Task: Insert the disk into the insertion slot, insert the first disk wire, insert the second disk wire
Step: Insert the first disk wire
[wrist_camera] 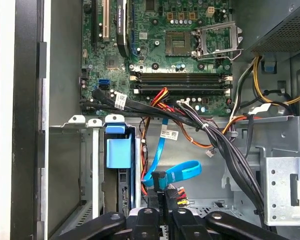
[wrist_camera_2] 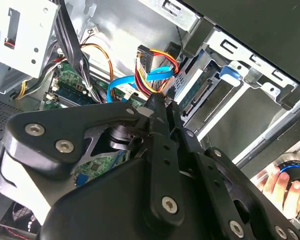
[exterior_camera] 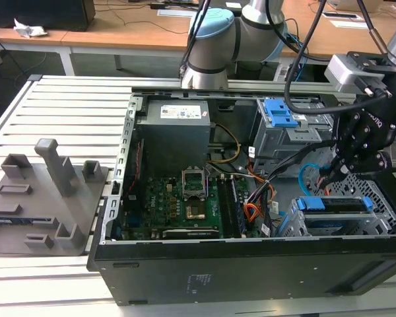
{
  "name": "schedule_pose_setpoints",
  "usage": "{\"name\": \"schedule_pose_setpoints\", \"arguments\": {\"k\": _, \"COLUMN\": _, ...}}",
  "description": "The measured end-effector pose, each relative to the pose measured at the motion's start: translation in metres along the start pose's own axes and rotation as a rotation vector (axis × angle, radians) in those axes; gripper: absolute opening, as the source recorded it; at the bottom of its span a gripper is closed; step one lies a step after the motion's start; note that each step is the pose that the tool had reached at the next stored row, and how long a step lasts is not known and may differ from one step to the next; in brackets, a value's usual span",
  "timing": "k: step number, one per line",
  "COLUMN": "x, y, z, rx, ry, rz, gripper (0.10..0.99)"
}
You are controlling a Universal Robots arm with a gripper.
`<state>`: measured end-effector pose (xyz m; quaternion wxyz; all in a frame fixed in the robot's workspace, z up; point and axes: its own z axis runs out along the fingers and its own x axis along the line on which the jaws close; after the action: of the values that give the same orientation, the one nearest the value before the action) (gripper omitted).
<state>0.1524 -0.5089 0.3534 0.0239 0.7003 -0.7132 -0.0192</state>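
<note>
Slatted table (exterior_camera: 66, 99); disk (wrist_camera: 119, 152) in insertion slot (wrist_camera: 94, 165); end effector (wrist_camera_2: 158, 103) pressed together, grasp contents hidden.

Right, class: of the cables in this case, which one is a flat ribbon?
The light blue cable, looping close to the hand. The black bundle and the red-orange wires are round strands.

One open computer case (exterior_camera: 251, 271) stands on the table (exterior_camera: 59, 105). It holds one motherboard (exterior_camera: 171, 198), one power supply (exterior_camera: 175, 132), one insertion slot (exterior_camera: 386, 208), one disk (wrist_camera: 118, 150), one light blue cable (wrist_camera: 182, 172) and one red-orange-black wire bundle (wrist_camera_2: 150, 75). One grey fixture plate (exterior_camera: 39, 205) lies by the table's edge on the exterior view's left. There is one tool (wrist_camera: 165, 202).
</note>
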Motion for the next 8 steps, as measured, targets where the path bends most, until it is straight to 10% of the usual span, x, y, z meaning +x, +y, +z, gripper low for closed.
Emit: {"name": "schedule_pose_setpoints", "arguments": {"k": 8, "x": -0.0002, "y": -0.0097, "z": -0.0006, "rx": 0.0, "ry": 0.0016, "rz": 0.0, "gripper": 0.165}}
